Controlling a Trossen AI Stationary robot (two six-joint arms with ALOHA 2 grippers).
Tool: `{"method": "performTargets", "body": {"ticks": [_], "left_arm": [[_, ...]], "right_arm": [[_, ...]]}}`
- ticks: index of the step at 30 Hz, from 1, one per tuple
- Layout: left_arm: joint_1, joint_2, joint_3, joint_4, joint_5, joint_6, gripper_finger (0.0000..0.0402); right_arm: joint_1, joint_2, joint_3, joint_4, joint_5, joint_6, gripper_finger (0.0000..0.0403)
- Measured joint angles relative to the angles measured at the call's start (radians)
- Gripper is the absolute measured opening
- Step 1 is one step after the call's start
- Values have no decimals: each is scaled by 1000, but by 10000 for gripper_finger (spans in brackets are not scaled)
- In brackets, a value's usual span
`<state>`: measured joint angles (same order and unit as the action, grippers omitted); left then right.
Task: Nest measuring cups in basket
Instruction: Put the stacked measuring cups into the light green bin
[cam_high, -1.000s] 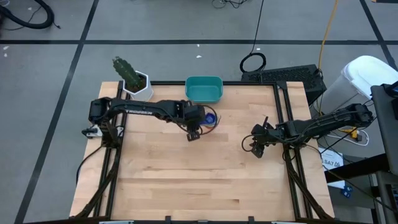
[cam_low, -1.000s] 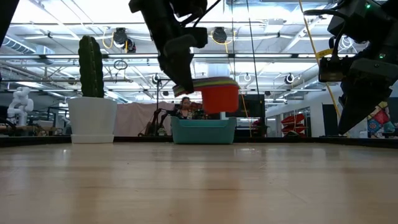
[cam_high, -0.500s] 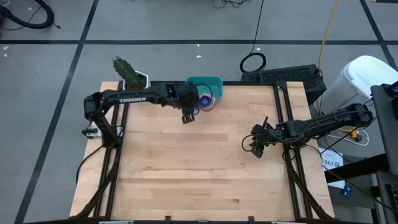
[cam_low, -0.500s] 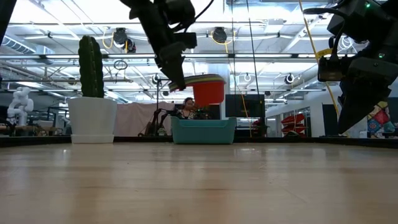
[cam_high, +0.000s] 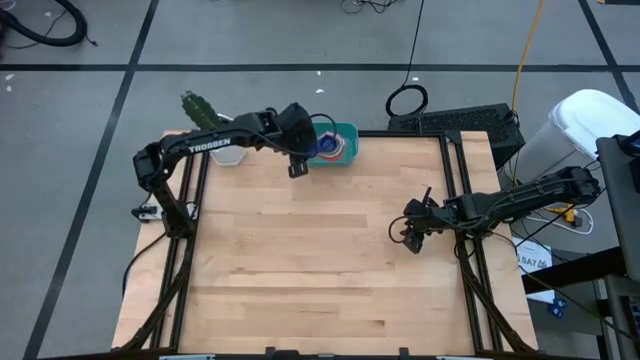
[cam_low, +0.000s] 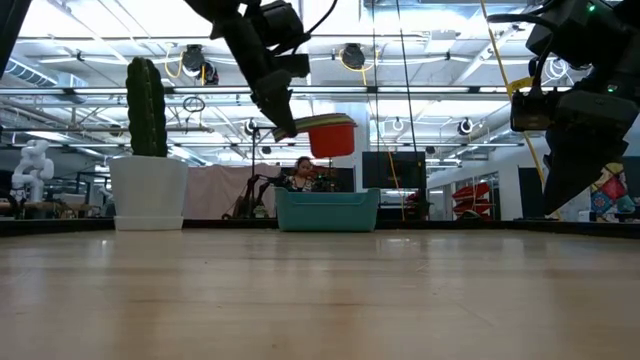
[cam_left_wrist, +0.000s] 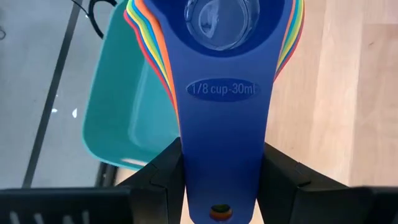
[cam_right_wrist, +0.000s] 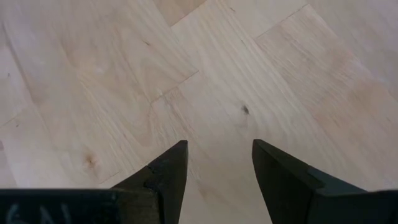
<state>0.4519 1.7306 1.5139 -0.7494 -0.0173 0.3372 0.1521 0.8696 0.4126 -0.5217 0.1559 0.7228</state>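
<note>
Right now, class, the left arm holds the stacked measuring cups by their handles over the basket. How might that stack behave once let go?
The measuring cups look like thin plastic, so probably light and stiff. Held above the basket, they may bounce or tip on landing. Nested snugly, they will likely stay together. The left gripper clamps only the handles, so the stack could pivot.

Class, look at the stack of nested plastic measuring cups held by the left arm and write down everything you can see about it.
The stack of nested plastic measuring cups is held in the air by its handles, gripped between the fingers of the left gripper. The top cup is dark blue, its flat handle printed "1/8 cup-30ml". Beneath it fan rims of light blue, green, yellow, orange and red; the largest, red cup is at the bottom. The stack sits roughly level above the teal rounded-rectangular plastic basket at the table's far edge, not touching it.
</note>
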Motion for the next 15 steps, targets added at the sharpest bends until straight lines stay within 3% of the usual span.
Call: {"method": "performTargets", "body": {"ticks": [15], "left_arm": [[114, 0, 14, 47, 98, 110, 145]], "right_arm": [[0, 0, 0, 39, 0, 8, 171]]}}
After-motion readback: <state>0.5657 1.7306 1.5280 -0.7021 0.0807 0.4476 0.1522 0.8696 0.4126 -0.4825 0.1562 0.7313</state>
